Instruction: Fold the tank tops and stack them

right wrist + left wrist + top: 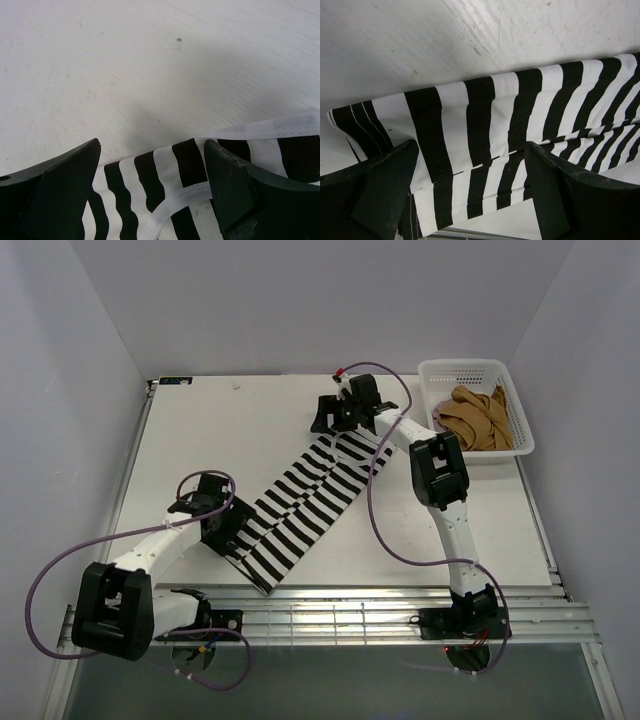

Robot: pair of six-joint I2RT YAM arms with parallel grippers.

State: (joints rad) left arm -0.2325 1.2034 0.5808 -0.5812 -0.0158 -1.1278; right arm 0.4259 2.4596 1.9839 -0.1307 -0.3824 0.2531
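Observation:
A black-and-white striped tank top [300, 510] lies folded into a long band, running diagonally across the middle of the table. My left gripper [232, 536] stands open at its near-left hem end, and in the left wrist view the striped cloth [485, 115] spans the gap between the left gripper's [471, 150] fingers. My right gripper [333, 430] stands open over the far strap end, where white-edged straps [175, 170] lie between the right gripper's [152, 147] fingers. Neither gripper holds cloth. A tan-brown tank top [480, 418] lies crumpled in the basket.
The white mesh basket [475, 365] stands at the back right corner of the table. White walls close in the left, back and right sides. A slatted metal rail [360, 610] runs along the near edge. Purple cables [375, 510] loop off both arms.

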